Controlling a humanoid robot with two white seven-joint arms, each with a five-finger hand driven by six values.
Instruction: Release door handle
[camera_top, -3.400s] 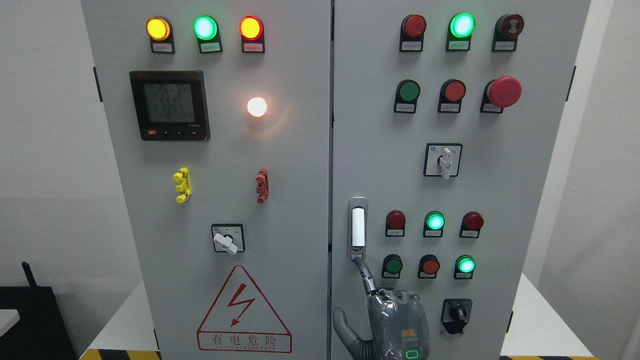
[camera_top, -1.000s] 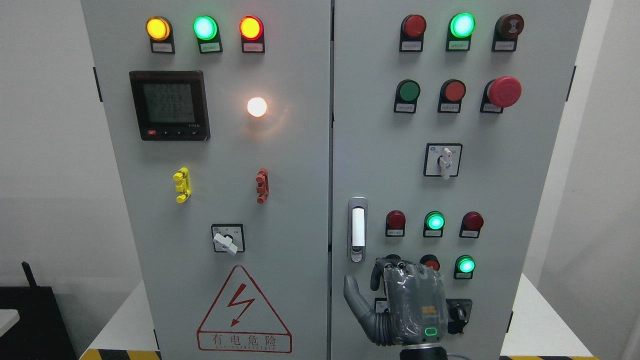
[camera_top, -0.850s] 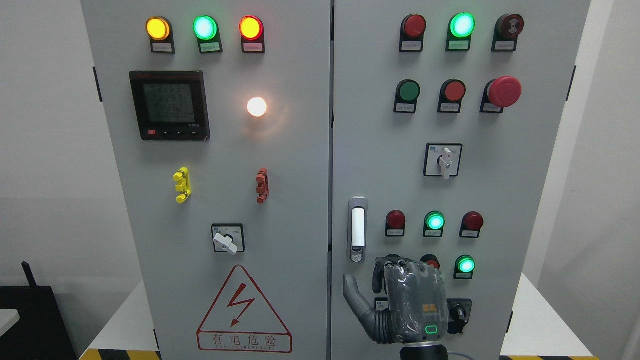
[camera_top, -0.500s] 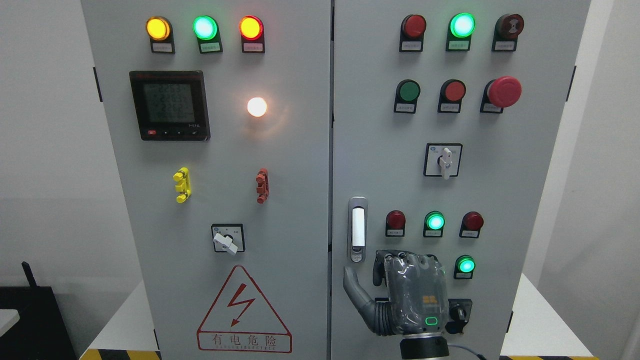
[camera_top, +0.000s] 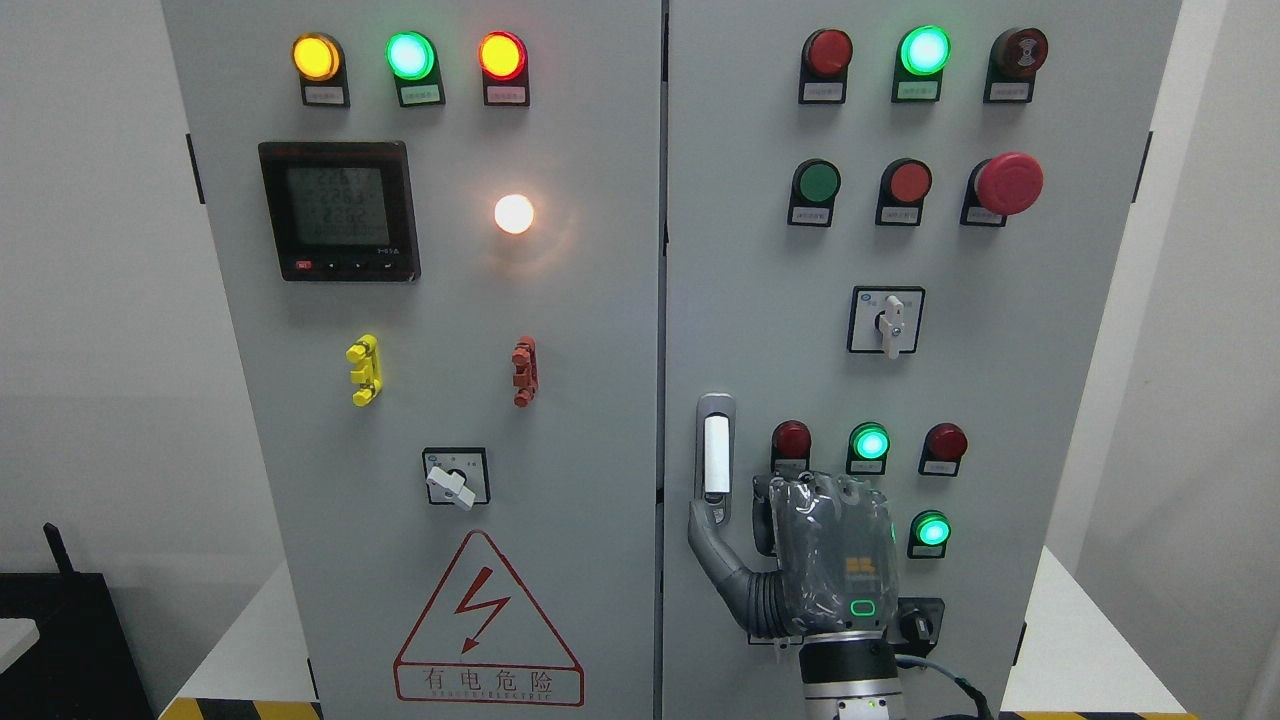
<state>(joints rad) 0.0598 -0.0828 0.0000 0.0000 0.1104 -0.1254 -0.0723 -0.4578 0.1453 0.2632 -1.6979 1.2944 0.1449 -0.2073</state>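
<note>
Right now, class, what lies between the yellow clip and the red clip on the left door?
In the head view, only bare grey door panel lies between the yellow clip and the red clip.

Right hand (camera_top: 832, 560), fingers (camera_top: 765, 520) curled, thumb overlapping the door handle (camera_top: 715, 455).

This looks like an electrical test room or industrial training lab. A tall grey control cabinet (camera_top: 560, 400) with two doors fills the space in front of me, standing on a white platform (camera_top: 1080, 650) edged with yellow-and-black hazard tape (camera_top: 235, 709). Its left door carries lit amber, green and red pilot lamps (camera_top: 410, 55), a digital power meter (camera_top: 338, 210) and a red high-voltage warning triangle (camera_top: 487, 620) with Chinese lettering. The right door has push buttons, rotary selector switches (camera_top: 886, 320) and a red emergency-stop mushroom button (camera_top: 1008, 183). Plain white walls (camera_top: 90, 300) stand behind, with a black piece of equipment standing at the left.
</note>
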